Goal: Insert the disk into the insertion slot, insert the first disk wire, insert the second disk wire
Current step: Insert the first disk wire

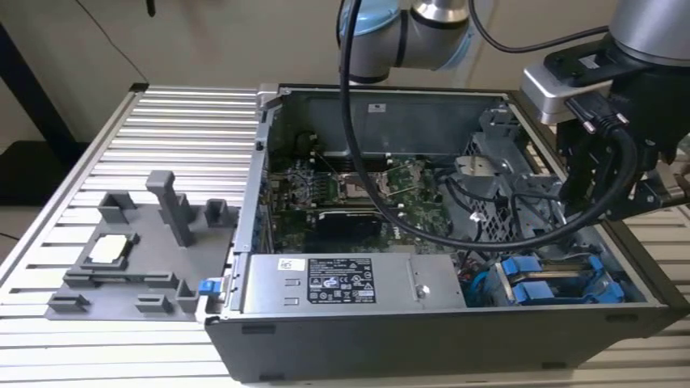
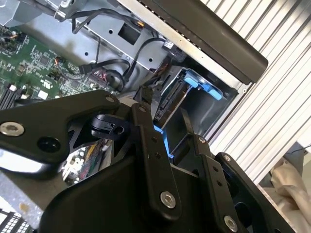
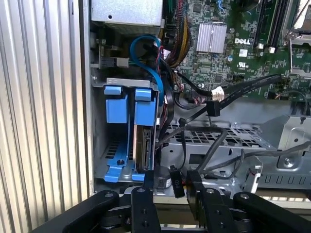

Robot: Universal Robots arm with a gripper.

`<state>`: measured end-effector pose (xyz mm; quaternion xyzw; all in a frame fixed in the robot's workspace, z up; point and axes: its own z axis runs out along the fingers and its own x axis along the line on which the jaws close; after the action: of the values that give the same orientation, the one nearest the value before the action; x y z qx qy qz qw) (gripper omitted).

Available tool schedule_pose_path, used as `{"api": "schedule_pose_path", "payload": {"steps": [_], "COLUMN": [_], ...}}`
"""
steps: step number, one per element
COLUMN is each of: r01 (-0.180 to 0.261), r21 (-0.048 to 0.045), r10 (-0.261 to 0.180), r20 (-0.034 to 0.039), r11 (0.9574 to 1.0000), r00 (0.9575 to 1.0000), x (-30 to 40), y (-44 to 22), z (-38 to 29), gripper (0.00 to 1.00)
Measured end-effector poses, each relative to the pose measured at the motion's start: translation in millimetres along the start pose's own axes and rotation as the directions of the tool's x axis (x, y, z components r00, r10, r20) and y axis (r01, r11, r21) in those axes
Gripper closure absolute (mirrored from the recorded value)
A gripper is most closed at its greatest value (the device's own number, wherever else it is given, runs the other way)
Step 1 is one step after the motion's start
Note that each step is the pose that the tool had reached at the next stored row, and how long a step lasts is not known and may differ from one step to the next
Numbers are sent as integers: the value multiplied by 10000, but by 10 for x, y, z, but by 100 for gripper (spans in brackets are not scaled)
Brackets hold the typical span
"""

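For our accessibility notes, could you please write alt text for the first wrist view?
The disk, in its blue carrier bracket, stands edge-on in the grey insertion slot of an open computer case, with the gripper close to it. Black cables cross a perforated metal panel alongside, and the green motherboard lies beyond.

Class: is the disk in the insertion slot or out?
In. In the first wrist view the disk sits inside the insertion slot, its blue carrier between the grey cage walls.
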<state>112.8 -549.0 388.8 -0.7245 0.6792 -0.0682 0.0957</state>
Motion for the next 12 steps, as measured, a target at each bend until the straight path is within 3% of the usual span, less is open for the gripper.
{"api": "schedule_pose_path", "payload": {"steps": [8,12], "r01": [3,3], "r21": [-3,-2], "r10": [-3,-3], "r20": [-1,-2], "r11": [10000,10000], "r00": [10000,10000], "x": [0,0], "y": [0,0], "z": [1,1], "gripper": [60,74]}}
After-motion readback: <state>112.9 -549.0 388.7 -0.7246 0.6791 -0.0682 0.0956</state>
